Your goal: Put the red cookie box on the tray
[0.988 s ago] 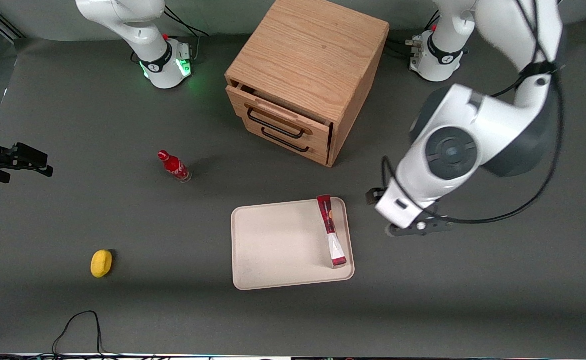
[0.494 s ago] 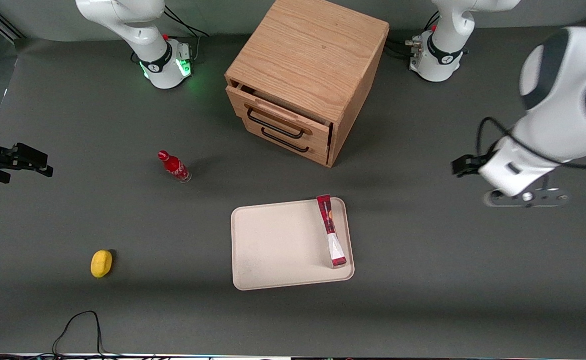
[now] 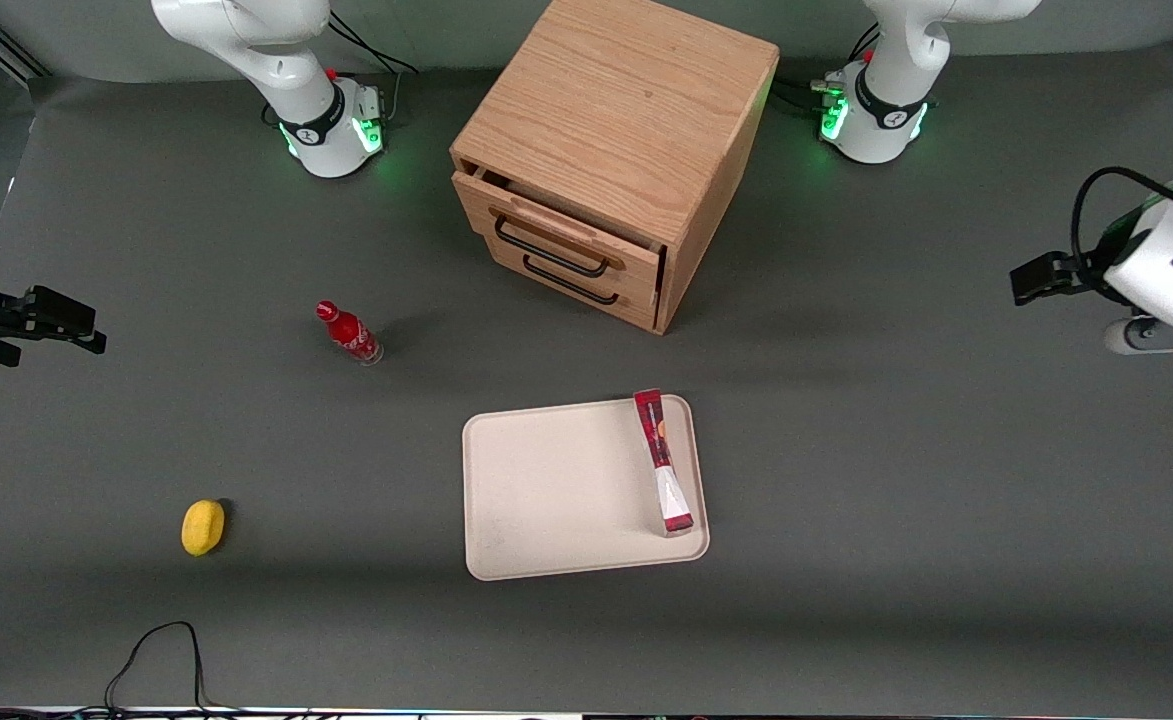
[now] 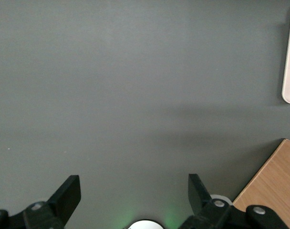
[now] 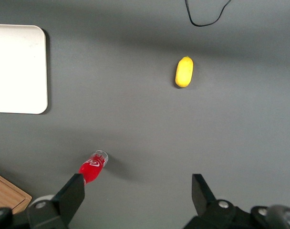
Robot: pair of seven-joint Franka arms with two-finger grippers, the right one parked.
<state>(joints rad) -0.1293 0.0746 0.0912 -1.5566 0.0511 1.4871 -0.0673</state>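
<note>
Looking down from the front camera, I saw the red cookie box (image 3: 663, 462) lying flat on the tray (image 3: 556, 490), along the tray's edge toward the working arm's end of the table, its long side running with that edge. One end of the box reached the rim farthest from the front camera and seemed to rest on it; the other end sat just inside the corner nearest the camera. Nothing touched the box.

I found the gripper (image 3: 1161, 335) well apart from the tray, out at the working arm's end of the table and above bare grey mat (image 3: 896, 450). My wrist camera showed its two fingers (image 4: 68, 193) spread wide with only mat between them, so the jaws stood apart and held nothing. That same view caught a sliver of the tray's rim and a corner of the wooden drawer cabinet (image 4: 276, 183).

I noted the cabinet (image 3: 611, 150) standing farther from the front camera than the tray, its upper drawer slightly out. A small red bottle (image 3: 348, 333) lay on its side on the mat toward the parked arm's end, and a yellow lemon (image 3: 203, 527) lay nearer the camera than the bottle, both well clear of the tray.
</note>
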